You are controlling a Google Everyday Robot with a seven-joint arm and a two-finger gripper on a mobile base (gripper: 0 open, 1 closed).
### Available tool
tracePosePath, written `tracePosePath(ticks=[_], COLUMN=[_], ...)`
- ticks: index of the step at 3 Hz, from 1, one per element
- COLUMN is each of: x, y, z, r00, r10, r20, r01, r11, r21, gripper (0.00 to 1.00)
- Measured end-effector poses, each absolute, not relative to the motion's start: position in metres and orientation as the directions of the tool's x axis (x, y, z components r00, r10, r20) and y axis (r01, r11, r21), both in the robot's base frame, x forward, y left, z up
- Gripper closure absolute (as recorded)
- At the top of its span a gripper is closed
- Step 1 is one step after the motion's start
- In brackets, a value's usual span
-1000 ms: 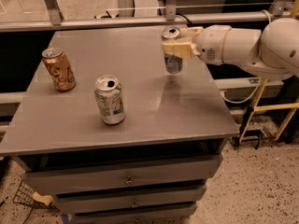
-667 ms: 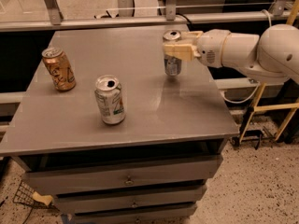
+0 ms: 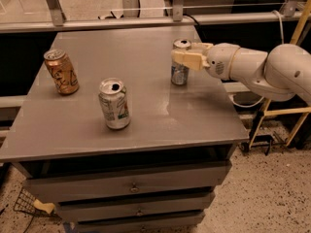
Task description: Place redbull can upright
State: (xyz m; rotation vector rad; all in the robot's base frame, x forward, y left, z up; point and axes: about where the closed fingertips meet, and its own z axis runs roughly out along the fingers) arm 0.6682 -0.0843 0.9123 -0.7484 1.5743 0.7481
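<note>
gripper (image 3: pixel 182 53): lower than a second ago, having come down towards the table (image 3: pixel 146 110) in small steps. It is clasped round the upper part of the slim can.
slim can (image 3: pixel 179 74): carried down with the gripper. Its base hung clear of the table before and now seems to rest on the surface near the right edge, though the contact is hard to make out.
gap under the slim can: the strip of bare table seen beneath the base has closed.
arm (image 3: pixel 252 68): the white forearm and elbow have dropped, reaching in from the right on a lower line.
</note>
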Motion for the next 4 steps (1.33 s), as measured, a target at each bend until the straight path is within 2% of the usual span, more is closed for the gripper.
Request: tracePosePath(ticks=[1, 2, 4], x=[0.6681, 0.6679, 0.6675], y=[-0.0818, -0.0778, -0.0727], z=[0.9123, 0.9127, 0.9130], r00=[-0.115, -0.114, -0.114], r10=[-0.058, -0.059, -0.059], r20=[-0.992, -0.992, -0.992], r01=[-0.808, -0.812, -0.817], r11=[0.586, 0.581, 0.574], r21=[0.059, 0.059, 0.059], gripper=[0.84, 0.53, 0.06])
